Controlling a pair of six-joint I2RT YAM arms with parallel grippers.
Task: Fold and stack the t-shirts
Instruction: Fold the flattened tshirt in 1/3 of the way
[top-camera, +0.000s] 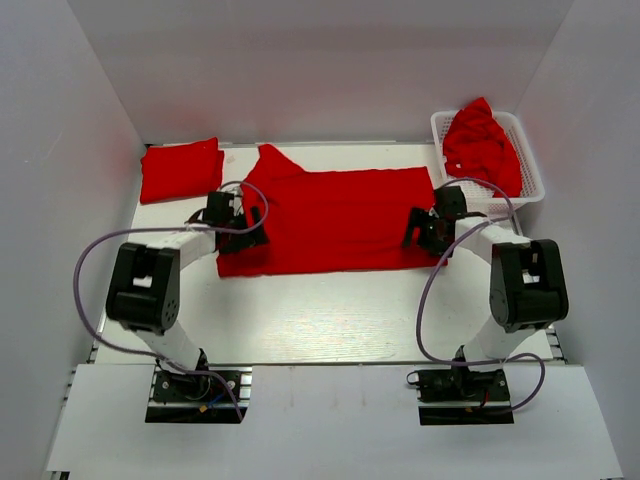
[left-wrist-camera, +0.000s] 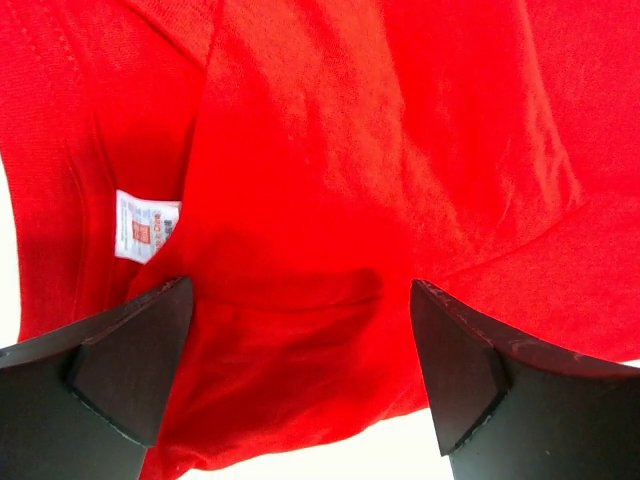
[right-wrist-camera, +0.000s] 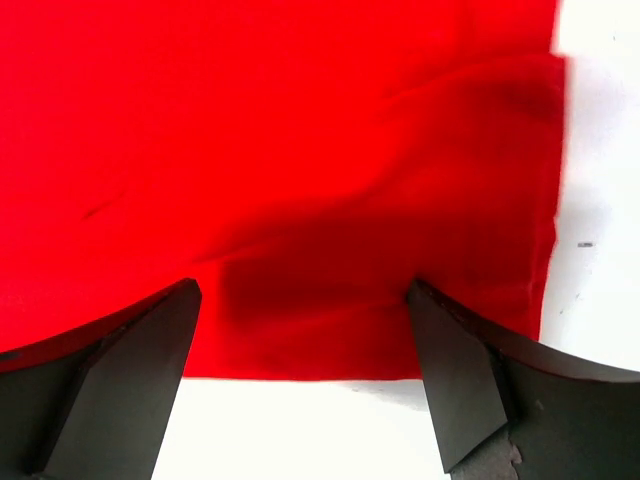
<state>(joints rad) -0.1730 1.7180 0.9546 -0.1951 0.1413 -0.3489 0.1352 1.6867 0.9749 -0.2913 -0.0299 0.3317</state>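
Gaping wide, both sets of jaws are sitting over the spread t-shirt (top-camera: 340, 220): left gripper (top-camera: 262, 227) at its nine o'clock edge, right gripper (top-camera: 414, 231) at three o'clock.

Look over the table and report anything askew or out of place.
Nothing is spilled or damaged. The spread t-shirt is rumpled at its left end near the left gripper, with one sleeve poking toward the back. The heap in the basket is crumpled and rises above the rim.
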